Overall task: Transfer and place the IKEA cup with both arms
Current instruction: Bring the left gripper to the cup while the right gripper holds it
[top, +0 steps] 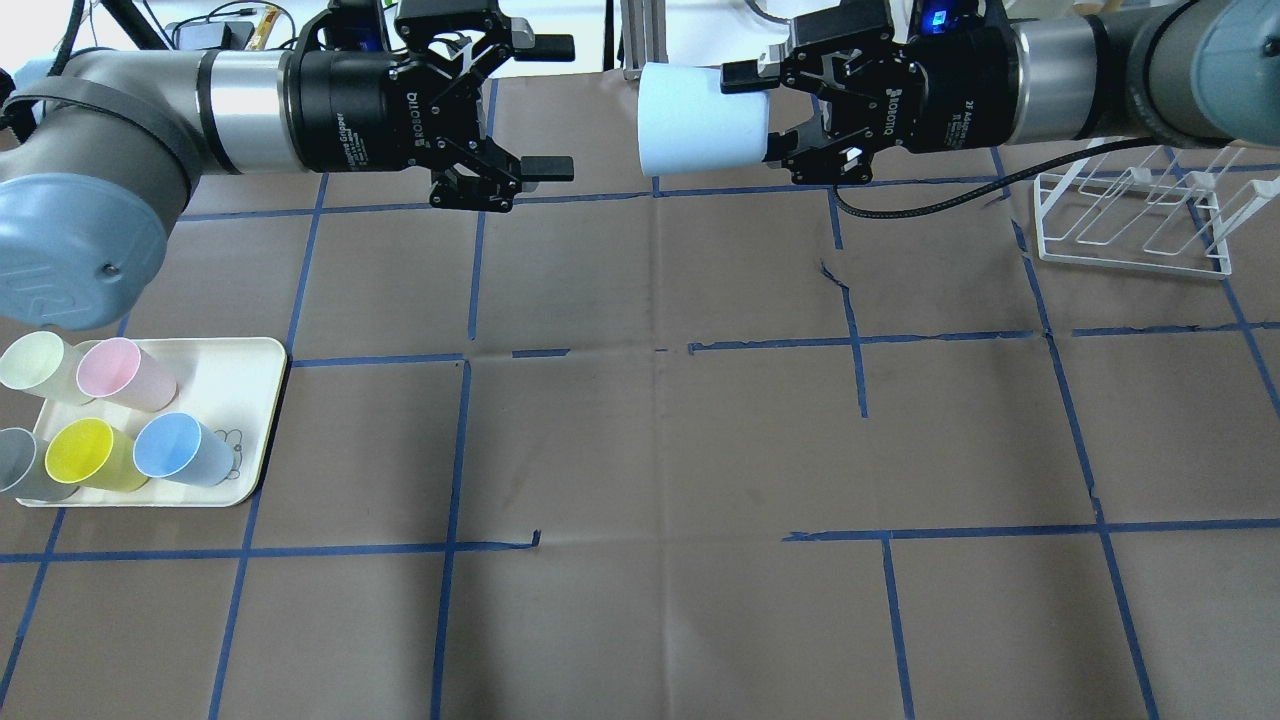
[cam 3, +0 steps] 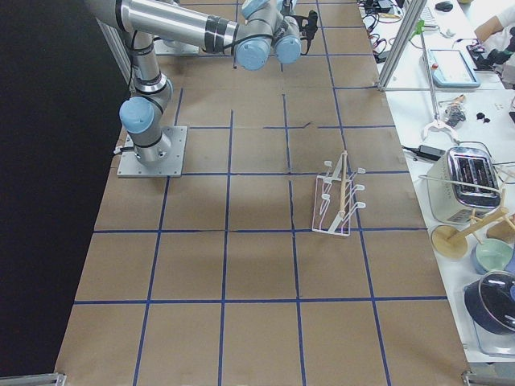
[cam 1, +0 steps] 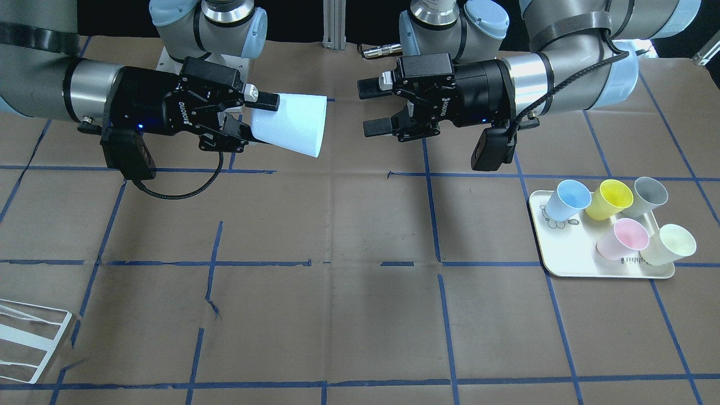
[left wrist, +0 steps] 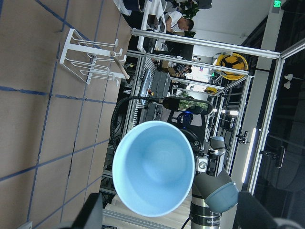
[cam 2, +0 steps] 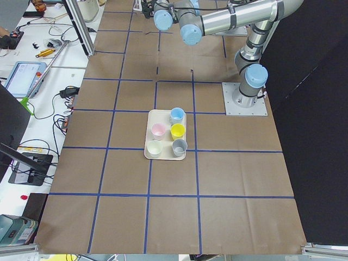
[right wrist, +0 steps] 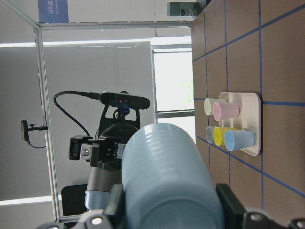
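My right gripper [cam 1: 256, 121] is shut on the narrow base of the pale-blue IKEA cup [cam 1: 292, 126]. It holds the cup on its side, high above the table, mouth toward my left gripper. In the overhead view the right gripper [top: 760, 115] and the cup [top: 695, 118] are at top centre. My left gripper [cam 1: 370, 107] is open and empty, a short gap from the cup's mouth, and also shows overhead [top: 555, 107]. The left wrist view looks into the cup's bright blue inside [left wrist: 155, 167]. The right wrist view shows the cup's outer wall [right wrist: 164, 176] between the fingers.
A cream tray [cam 1: 562, 253] on my left side holds several upright cups, among them a second pale-blue cup [cam 1: 568, 201], a yellow cup [cam 1: 607, 199] and a pink cup [cam 1: 623, 239]. A white wire rack [top: 1130, 215] stands on my right side.
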`<state>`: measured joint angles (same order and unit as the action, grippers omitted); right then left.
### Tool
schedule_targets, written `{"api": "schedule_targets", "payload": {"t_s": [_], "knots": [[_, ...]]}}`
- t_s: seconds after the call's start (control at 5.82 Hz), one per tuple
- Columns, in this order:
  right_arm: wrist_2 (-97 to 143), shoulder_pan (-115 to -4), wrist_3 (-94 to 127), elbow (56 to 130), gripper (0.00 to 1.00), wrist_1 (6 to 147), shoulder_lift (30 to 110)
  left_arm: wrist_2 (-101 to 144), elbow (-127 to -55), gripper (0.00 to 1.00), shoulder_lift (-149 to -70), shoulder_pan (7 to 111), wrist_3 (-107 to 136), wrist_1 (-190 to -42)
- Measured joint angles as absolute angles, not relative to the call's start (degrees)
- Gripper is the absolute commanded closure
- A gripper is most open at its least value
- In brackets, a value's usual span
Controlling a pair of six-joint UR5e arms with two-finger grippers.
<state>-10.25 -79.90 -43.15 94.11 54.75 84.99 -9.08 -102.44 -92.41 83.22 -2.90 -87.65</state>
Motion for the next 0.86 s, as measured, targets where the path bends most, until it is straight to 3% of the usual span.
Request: {"api": "schedule_targets", "payload": {"t_s": [0.86], "knots": [[-9.23, -80.62, -43.15, 94.04, 0.5, 54.76, 84.91, -8.88, -101.02, 0.02, -94.08, 87.23, -2.87, -78.53]]}}
